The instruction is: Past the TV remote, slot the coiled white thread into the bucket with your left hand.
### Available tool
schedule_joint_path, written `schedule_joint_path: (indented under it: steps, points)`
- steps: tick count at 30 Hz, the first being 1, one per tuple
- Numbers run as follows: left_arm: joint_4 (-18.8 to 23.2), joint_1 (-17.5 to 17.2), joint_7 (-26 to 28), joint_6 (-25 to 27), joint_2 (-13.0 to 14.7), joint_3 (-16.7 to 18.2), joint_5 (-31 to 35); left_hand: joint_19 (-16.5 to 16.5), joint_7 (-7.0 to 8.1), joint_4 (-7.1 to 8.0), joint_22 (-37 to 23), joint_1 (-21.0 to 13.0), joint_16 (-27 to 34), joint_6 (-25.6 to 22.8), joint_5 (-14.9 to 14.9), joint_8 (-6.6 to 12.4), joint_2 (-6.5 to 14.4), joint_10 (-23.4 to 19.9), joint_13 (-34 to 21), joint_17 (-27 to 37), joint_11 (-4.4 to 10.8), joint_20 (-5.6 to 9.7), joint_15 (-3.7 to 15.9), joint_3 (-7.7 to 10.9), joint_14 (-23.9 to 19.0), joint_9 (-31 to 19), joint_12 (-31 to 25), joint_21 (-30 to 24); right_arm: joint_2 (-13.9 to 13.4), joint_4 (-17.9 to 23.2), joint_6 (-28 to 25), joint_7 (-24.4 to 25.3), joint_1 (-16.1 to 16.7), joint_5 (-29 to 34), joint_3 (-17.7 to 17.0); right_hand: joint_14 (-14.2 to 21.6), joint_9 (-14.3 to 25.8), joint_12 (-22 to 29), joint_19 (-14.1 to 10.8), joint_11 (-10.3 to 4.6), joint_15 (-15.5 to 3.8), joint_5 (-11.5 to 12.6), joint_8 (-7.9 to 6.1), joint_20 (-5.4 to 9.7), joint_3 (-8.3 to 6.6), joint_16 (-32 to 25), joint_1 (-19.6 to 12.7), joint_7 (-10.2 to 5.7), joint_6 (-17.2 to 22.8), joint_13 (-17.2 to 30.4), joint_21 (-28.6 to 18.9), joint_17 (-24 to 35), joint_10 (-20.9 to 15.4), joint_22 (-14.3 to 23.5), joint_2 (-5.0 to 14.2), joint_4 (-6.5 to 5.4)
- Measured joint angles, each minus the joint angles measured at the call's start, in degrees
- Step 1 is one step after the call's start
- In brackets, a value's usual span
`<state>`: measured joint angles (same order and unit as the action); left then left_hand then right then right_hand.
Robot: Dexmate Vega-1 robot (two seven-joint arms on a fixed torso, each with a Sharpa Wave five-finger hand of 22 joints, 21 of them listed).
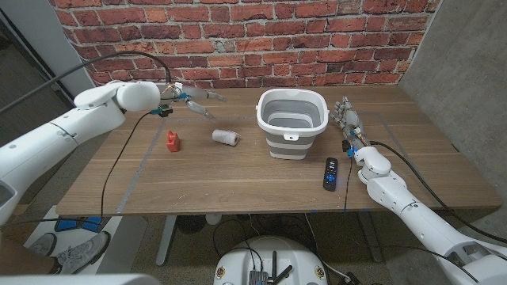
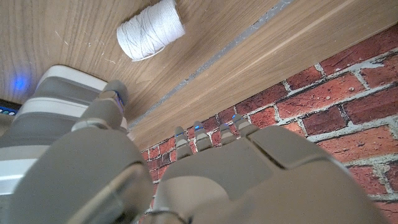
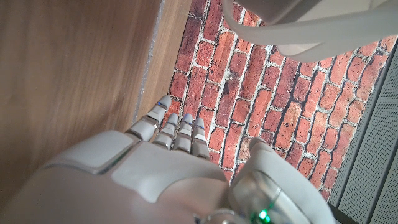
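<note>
- The left hand (image 1: 192, 100) hangs above the table's far left part, close to the brick wall (image 1: 238, 36), fingers spread and straight, holding nothing.
- One spool of white thread (image 1: 226, 137) lies on its side on the wooden table (image 1: 238, 186), on bare wood between the red item and the bucket, touching neither; the left wrist view shows it (image 2: 151, 28) alone on the wood.
- One grey-and-white collapsible bucket (image 1: 292, 121) stands upright right of the spool, mouth open to the top, near the far edge.
- One small red bottle-like item (image 1: 172, 141) stands left of the spool, apart from it.
- One dark TV remote (image 1: 330, 173) lies in front and to the right of the bucket, just beside the right hand's wrist.
- The right hand (image 1: 349, 123) stands at the bucket's right side, fingers straight and close together, gripping nothing.
- Open wood runs along the whole near edge; a tape line (image 1: 131, 170) crosses the left part of the table.
- Behind the spool, a strip of bare table separates it from the wall.
</note>
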<state>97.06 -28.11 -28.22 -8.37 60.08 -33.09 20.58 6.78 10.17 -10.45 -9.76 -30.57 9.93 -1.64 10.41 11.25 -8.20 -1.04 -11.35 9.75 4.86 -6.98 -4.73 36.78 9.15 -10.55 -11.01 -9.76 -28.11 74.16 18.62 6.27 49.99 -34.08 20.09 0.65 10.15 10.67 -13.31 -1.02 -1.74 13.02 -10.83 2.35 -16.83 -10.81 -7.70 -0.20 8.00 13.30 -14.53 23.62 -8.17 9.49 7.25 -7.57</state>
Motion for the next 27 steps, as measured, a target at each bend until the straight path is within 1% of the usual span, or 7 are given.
schedule_joint_path:
  steps: [3,7,12,14,16,22,27]
  points:
    - [0.7,0.5,-1.3,0.3,-0.3,-0.5,2.0,1.3,-1.55,0.04,0.0,-0.7,0.0,1.5,0.0,-0.16,-0.1,1.6,0.0,0.0,-0.97,-1.32,-0.51,-0.14,0.5,0.0,0.2,0.0,0.0,0.0,-0.1,0.2,0.0,0.0,0.0,0.0,0.0,0.2,0.0,0.0,0.0,0.0,0.0,0.0,-0.19,0.0,0.0,0.0,0.0,0.0,0.3,-0.2,0.0,0.0,0.0,0.19]
    - [1.5,1.2,-2.9,0.7,-0.7,-1.2,4.1,2.2,-3.49,0.16,0.0,-1.1,0.0,3.5,0.0,-0.16,-0.5,3.1,-0.3,0.0,-2.5,-2.22,-0.6,-0.61,0.6,0.0,0.2,-0.2,0.0,0.1,-0.3,0.5,0.0,0.0,-0.1,0.0,0.0,0.2,0.0,0.0,0.0,0.0,0.0,0.0,-0.26,0.0,0.0,0.0,0.0,0.0,0.4,-0.3,0.0,0.0,0.0,0.26]
    - [2.2,1.7,-4.2,1.0,-1.4,-2.1,6.8,2.9,-6.11,0.25,0.0,-1.8,0.0,4.9,0.0,-0.16,-0.3,4.9,-0.3,0.0,-2.79,-2.85,-0.6,-0.83,0.6,0.0,0.4,-0.2,-0.1,0.3,-0.6,0.8,0.1,0.1,-0.1,0.0,0.0,0.2,0.0,0.0,0.0,0.0,0.0,0.0,-0.26,0.0,0.3,-0.18,0.2,-0.3,0.4,-0.5,0.0,0.0,-0.31,0.26]
    - [2.4,1.8,-4.6,1.0,-1.6,-2.3,7.7,3.1,-6.29,0.26,0.0,-2.2,0.0,5.3,0.0,-0.16,-0.6,5.9,-0.3,0.0,-3.04,-3.09,-0.97,-1.18,0.9,0.0,0.4,-0.2,-0.1,0.4,-0.6,0.8,0.2,0.2,-0.1,0.0,0.0,0.2,0.0,0.0,0.0,0.0,0.0,0.0,-0.26,0.0,0.3,-0.18,0.2,-0.3,0.5,-0.5,0.0,0.0,-0.31,0.26]
    - [2.5,1.9,-5.0,1.1,-1.9,-2.5,8.3,3.3,-5.93,0.33,0.0,-2.7,0.0,6.4,0.0,-0.16,-0.3,7.3,-0.3,0.0,-3.41,-4.01,-1.34,-1.39,0.7,0.0,0.4,-0.2,-0.1,0.4,-0.7,0.9,0.2,0.2,-0.1,0.0,0.0,0.2,0.0,0.0,0.0,0.0,0.0,0.0,-0.26,0.0,0.3,-0.4,0.4,-0.3,0.8,-0.5,0.0,0.0,-0.3,0.26]
    - [3.4,2.0,-6.3,2.3,-2.8,-3.4,10.8,3.2,-8.35,0.48,0.0,-3.3,0.0,8.5,0.0,-0.16,-0.3,9.4,-0.3,0.0,-4.89,-4.51,-1.98,-1.87,0.7,0.0,0.4,-0.2,-0.1,0.4,-0.9,1.0,0.2,0.3,-0.1,0.0,0.0,0.2,0.0,0.0,0.0,0.0,0.0,0.0,-0.48,0.0,0.3,-0.48,0.5,-0.5,0.9,-0.8,0.0,0.0,-0.3,0.48]
    - [4.0,2.0,-7.5,3.3,-3.3,-4.0,12.4,3.2,-9.19,0.49,0.0,-3.5,0.0,9.4,0.0,-0.16,-0.5,10.7,-0.3,0.0,-6.2,-4.5,-2.56,-2.17,0.7,0.0,0.4,-0.2,-0.1,0.4,-0.9,1.1,0.1,0.3,0.0,0.0,0.0,0.2,0.0,0.0,0.0,0.0,0.0,0.0,-0.48,0.0,0.3,-0.48,0.5,-0.5,0.9,-1.1,0.0,0.0,-0.3,0.48]
